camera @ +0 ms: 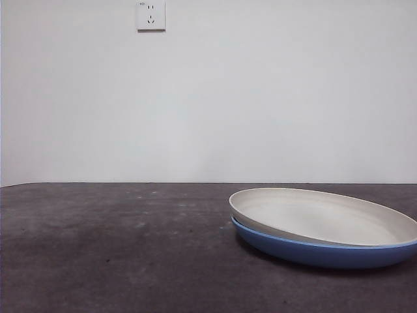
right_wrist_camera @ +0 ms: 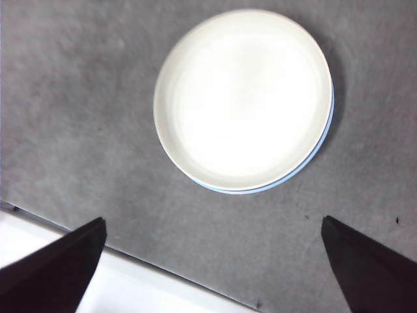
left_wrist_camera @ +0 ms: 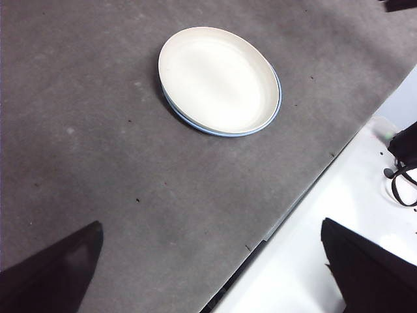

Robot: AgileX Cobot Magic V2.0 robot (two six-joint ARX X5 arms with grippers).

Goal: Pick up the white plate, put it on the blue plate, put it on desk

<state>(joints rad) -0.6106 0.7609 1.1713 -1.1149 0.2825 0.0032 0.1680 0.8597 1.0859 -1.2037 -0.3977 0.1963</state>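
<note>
Fingers, right gripper (right_wrist_camera: pixel 212 274): two black jaws spread wide, nothing between them, held high above the desk (right_wrist_camera: pixel 58 111). Fingers, left gripper (left_wrist_camera: pixel 212 274): likewise spread wide and empty, also well above the surface.

White plate (camera: pixel 326 217): lies nested on the blue plate (camera: pixel 319 253), the pair on the right part of the desk, toward the near side in the front view. It sits slightly off-centre and a little tilted — the blue rim shows as a thin crescent along one side only, and the white rim stands proud at the left. Round, so no long axis to align with; any stretch of rim serves.

Relation governing the next move: in the right wrist view the white plate (right_wrist_camera: pixel 242 98) fills much of the frame, ahead of the jaws and roughly centred between them. In the left wrist view the white plate (left_wrist_camera: pixel 219 79) is smaller and well apart from the jaws. Judged nearer — the right arm.

Task status, judged: stacking appears done; what remains is lifting the white plate off and setting it on bare desk, of which there is plenty to the left.

Wall socket (camera: pixel 150 15): far wall, no bearing.
</note>
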